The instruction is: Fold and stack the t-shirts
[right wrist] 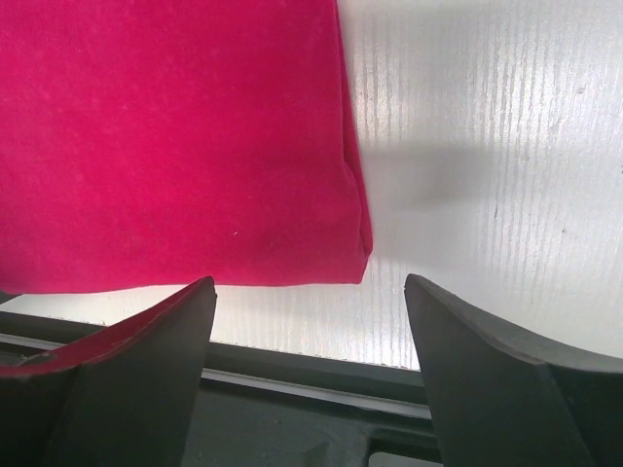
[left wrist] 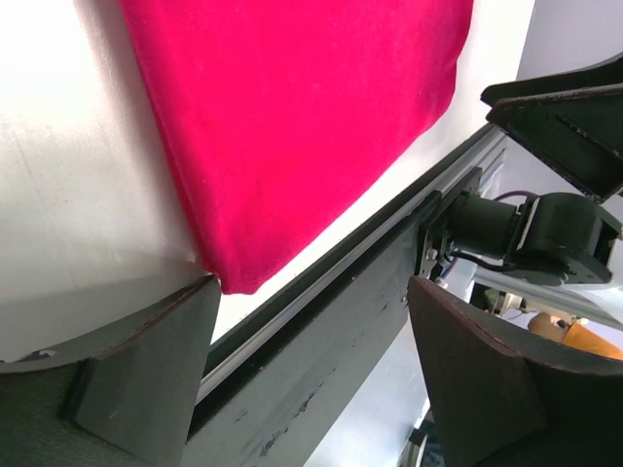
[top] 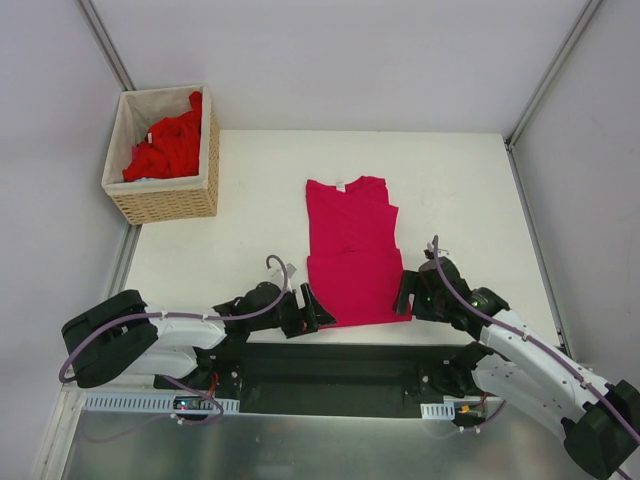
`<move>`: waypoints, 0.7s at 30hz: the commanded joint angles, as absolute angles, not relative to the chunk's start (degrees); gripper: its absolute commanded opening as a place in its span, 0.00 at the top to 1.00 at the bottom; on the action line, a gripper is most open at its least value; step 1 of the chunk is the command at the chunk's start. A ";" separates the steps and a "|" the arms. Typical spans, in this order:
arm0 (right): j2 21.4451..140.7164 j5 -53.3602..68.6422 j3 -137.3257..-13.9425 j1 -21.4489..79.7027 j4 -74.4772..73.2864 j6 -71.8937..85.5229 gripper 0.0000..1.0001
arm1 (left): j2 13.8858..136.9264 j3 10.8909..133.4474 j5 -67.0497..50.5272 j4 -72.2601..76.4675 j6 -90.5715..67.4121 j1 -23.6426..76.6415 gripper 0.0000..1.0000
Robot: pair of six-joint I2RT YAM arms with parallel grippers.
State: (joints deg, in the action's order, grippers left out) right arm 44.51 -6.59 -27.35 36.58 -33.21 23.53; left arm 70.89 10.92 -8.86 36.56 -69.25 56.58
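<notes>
At the table's (top: 460, 200) near edge I've got one magenta t-shirt (top: 348, 250) lying flat, sleeves tucked in. The left gripper (top: 312, 308) and right gripper (top: 405, 293) sit at its hem corners, both spread wide, gripping nothing. One wicker basket (top: 165, 205) far left holds a red shirt heap (top: 165, 150), which I can't count. Bare table on both sides.

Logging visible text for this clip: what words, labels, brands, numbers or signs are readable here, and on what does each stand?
No text is readable in any view.
White neck label on the magenta t-shirt: too small to read.
Wicker basket and table: no lettering visible.
</notes>
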 commanded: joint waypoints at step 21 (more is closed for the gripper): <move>43.15 -6.24 -26.72 36.65 -31.11 24.70 0.23 | 76.46 8.08 -5.88 35.68 -70.05 56.25 0.59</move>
